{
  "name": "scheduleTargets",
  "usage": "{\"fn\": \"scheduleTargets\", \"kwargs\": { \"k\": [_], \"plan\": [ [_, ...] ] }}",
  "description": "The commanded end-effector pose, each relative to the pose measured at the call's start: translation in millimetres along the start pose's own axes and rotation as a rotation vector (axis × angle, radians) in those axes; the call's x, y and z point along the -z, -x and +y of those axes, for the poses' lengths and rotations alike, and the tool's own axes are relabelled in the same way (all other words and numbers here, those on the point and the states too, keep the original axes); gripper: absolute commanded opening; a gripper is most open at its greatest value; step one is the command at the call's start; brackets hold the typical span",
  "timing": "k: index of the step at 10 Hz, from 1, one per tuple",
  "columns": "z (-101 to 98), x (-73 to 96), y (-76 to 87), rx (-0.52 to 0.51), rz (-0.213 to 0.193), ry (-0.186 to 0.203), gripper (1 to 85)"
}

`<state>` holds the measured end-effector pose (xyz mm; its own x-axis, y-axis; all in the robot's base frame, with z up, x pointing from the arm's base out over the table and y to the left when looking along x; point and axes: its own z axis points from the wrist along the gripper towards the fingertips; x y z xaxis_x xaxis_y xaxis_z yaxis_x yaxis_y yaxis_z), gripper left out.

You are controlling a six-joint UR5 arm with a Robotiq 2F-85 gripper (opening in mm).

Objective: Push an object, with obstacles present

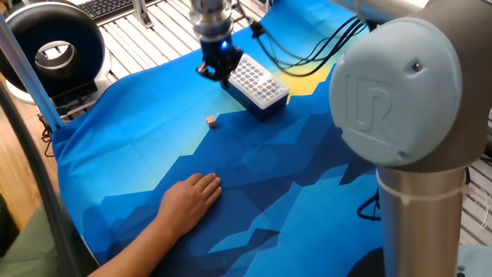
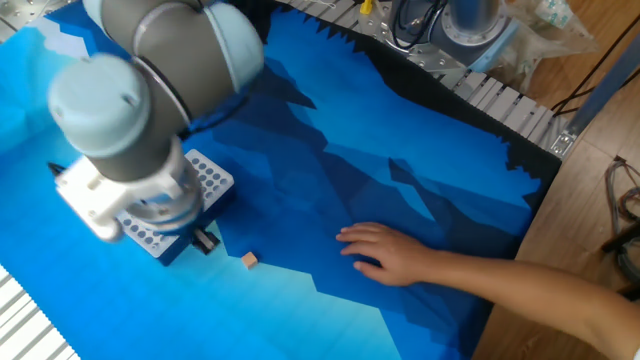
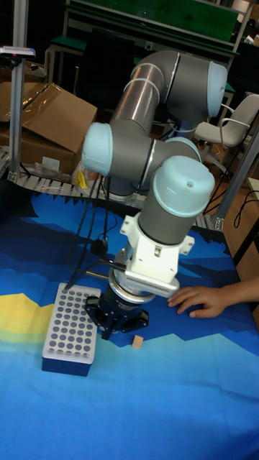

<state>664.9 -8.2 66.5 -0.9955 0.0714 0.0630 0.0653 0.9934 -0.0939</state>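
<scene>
Frankly, the hand is closed beside the box [image 1: 256,86]; cube [image 1: 211,121] lies apart.

Silver-grey tube arm [image 3: 155,83] with fat rounded joints. Pale blue-grey joint caps [image 3: 183,190], smooth and domed; nearest cap in one fixed view embossed with a ringed "UR" mark [image 1: 373,115] and a small screw near the edge. White angular bracket [image 3: 155,248] below the last joint, then a ribbed metal wrist ring [image 3: 137,287]. Small black hand [image 3: 115,313] at the tip, blue light [image 1: 223,44] glowing on its body. Black cables [image 1: 307,58] looping from wrist back along the arm. Grey banded base column [image 1: 419,223]. Hand's fingers small and dark, closed together.
</scene>
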Motion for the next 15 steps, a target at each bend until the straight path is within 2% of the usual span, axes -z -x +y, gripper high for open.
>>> {"fn": "scheduleTargets", "kwargs": {
  "k": [1, 3, 5, 6, 7, 8, 9, 10, 11, 12, 15],
  "plan": [
    [-48.5, 18.2, 2.6, 0.034, 0.011, -0.028, 1.0],
    [-65.3, 19.6, 0.9, 0.043, 0.007, -0.040, 1.0],
    [-89.4, 9.5, 10.8, 0.090, -0.019, -0.058, 1.0],
    [-93.8, 3.3, 12.8, 0.099, -0.023, -0.042, 1.0],
    [-92.7, 2.9, 12.3, 0.088, -0.022, -0.039, 1.0],
    [-77.2, 4.0, 12.0, 0.069, -0.021, 0.001, 1.0],
    [-79.5, 4.0, 13.0, 0.052, -0.025, -0.008, 1.0],
    [-79.5, 4.2, 19.0, 0.064, -0.048, -0.009, 1.0],
    [-70.0, 5.7, 35.8, 0.105, -0.114, 0.023, 1.0],
    [-55.8, 7.9, 46.3, 0.124, -0.159, 0.074, 1.0],
    [-52.0, 7.8, 43.6, 0.152, -0.150, 0.088, 1.0]
  ]
}}
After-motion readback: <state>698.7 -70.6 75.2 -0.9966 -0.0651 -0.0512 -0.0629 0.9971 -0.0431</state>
